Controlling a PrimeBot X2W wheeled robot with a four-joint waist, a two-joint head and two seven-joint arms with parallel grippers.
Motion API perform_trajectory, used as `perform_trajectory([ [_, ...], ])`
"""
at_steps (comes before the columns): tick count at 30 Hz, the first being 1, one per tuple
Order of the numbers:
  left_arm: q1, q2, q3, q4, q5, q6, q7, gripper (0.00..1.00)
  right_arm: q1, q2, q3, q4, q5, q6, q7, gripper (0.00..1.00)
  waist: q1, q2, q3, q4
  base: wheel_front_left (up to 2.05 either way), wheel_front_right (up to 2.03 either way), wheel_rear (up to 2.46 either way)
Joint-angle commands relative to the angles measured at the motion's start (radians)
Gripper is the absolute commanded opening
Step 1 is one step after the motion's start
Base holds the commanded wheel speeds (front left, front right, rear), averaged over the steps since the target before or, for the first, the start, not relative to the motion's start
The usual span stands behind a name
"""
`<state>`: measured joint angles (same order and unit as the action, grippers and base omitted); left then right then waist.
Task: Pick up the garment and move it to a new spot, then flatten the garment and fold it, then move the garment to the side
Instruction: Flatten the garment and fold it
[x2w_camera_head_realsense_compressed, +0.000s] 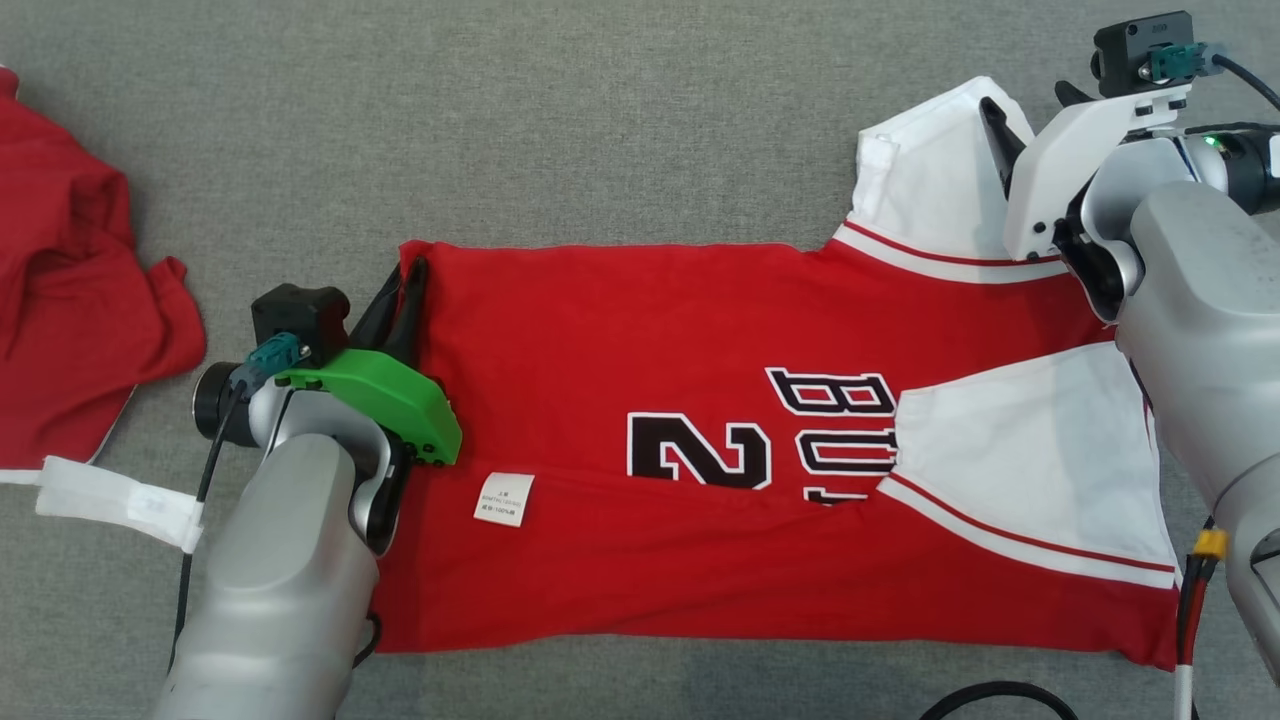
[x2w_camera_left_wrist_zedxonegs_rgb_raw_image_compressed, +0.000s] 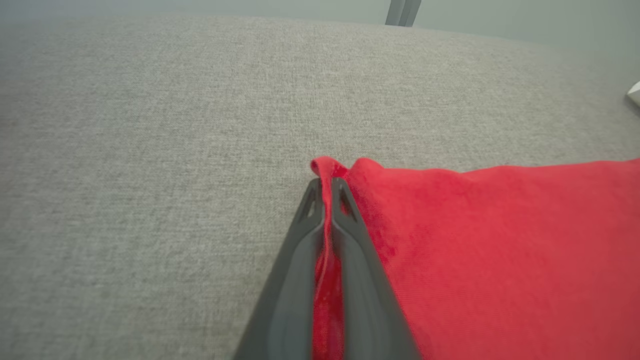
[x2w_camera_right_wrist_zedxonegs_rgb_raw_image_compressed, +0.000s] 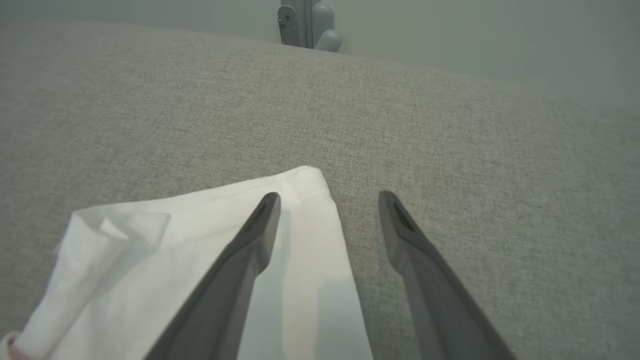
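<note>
Jersey (x2w_camera_head_realsense_compressed: 620, 330), red (lettering upward), flat on grey fabric surface (x2w_camera_head_realsense_compressed: 600, 120), left gripper (x2w_camera_left_wrist_zedxonegs_rgb_raw_image_compressed: 326, 187) clamped on its hem corner, right gripper (x2w_camera_right_wrist_zedxonegs_rgb_raw_image_compressed: 330, 200) splayed, straddling white sleeve (x2w_camera_right_wrist_zedxonegs_rgb_raw_image_compressed: 175, 240) edge.

The garment (x2w_camera_head_realsense_compressed: 620, 330) is matt knit cloth; the surface (x2w_camera_head_realsense_compressed: 600, 120), rough grey woven fabric; the left hand (x2w_camera_left_wrist_zedxonegs_rgb_raw_image_compressed: 326, 183), matt dark plastic.

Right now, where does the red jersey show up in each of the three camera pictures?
Head view: the jersey lies spread across the middle.
Left wrist view: its red corner is at the lower right, pinched in the shut left gripper.
Right wrist view: its white sleeve lies lower left, under one finger of the open right gripper.
Shared landmark: the grey cloth surface beneath it.
</note>
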<state>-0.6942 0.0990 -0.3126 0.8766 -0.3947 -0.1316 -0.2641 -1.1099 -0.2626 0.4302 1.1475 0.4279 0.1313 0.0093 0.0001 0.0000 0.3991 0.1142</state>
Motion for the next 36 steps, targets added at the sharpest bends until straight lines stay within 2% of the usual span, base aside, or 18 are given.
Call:
perform_trajectory([
  [1, -0.019, -0.004, -0.007, -0.006, -0.011, 0.002, 0.000, 0.00, -0.020, -0.006, 0.000, 0.022, -0.006, -0.001, 0.000, 1.00, -0.0001, 0.0000, 0.016, 0.016, 0.00, 0.00, 0.00],
  [7, -0.017, -0.014, -0.021, -0.020, -0.033, 0.002, 0.000, 0.00, -0.049, 0.000, 0.006, 0.073, -0.001, -0.001, -0.002, 1.00, -0.0001, 0.0000, 0.029, 0.031, 0.00, 0.00, 0.00],
  [8, -0.014, -0.014, -0.022, -0.019, -0.037, 0.002, 0.000, 0.00, -0.050, 0.003, 0.010, 0.079, -0.001, -0.001, 0.003, 0.93, -0.0001, 0.0000, 0.031, 0.032, 0.00, 0.00, 0.00],
  [10, -0.013, -0.015, -0.026, -0.019, -0.043, 0.002, 0.000, 0.00, -0.052, 0.002, 0.013, 0.090, 0.004, -0.001, 0.012, 0.36, -0.0001, 0.0000, 0.033, 0.032, 0.00, 0.00, 0.00],
  [11, -0.012, -0.015, -0.027, -0.019, -0.043, 0.002, 0.000, 0.00, -0.052, 0.001, 0.014, 0.094, 0.007, -0.001, 0.010, 0.20, -0.0001, 0.0000, 0.033, 0.032, 0.00, 0.00, 0.00],
  [12, -0.011, -0.016, -0.029, -0.018, -0.045, 0.002, 0.000, 0.00, -0.051, -0.002, 0.015, 0.098, 0.010, -0.001, 0.006, 0.00, -0.0001, 0.0000, 0.033, 0.031, 0.00, 0.00, 0.00],
  [17, -0.011, -0.011, -0.031, -0.018, -0.050, 0.002, 0.000, 0.00, -0.055, -0.009, 0.021, 0.105, 0.015, -0.001, -0.005, 0.00, -0.0001, 0.0000, 0.030, 0.027, 0.00, 0.00, 0.00],
  [22, 0.003, -0.001, -0.020, -0.022, -0.052, 0.002, 0.000, 0.00, -0.040, 0.009, 0.034, 0.083, 0.034, -0.001, -0.065, 0.00, -0.0001, 0.0000, 0.010, 0.010, 0.00, 0.00, 0.00],
  [28, 0.044, 0.011, 0.001, -0.030, -0.051, 0.002, 0.000, 0.00, 0.021, 0.019, 0.067, 0.034, 0.082, -0.001, -0.133, 0.00, -0.0001, 0.0000, -0.062, -0.023, 0.00, 0.00, 0.00],
  [36, 0.126, 0.040, 0.020, -0.051, -0.063, 0.002, 0.000, 0.00, 0.155, -0.013, 0.136, -0.087, 0.210, -0.001, -0.197, 0.00, -0.0001, 0.0000, -0.187, -0.085, 0.00, 0.00, 0.00],
])
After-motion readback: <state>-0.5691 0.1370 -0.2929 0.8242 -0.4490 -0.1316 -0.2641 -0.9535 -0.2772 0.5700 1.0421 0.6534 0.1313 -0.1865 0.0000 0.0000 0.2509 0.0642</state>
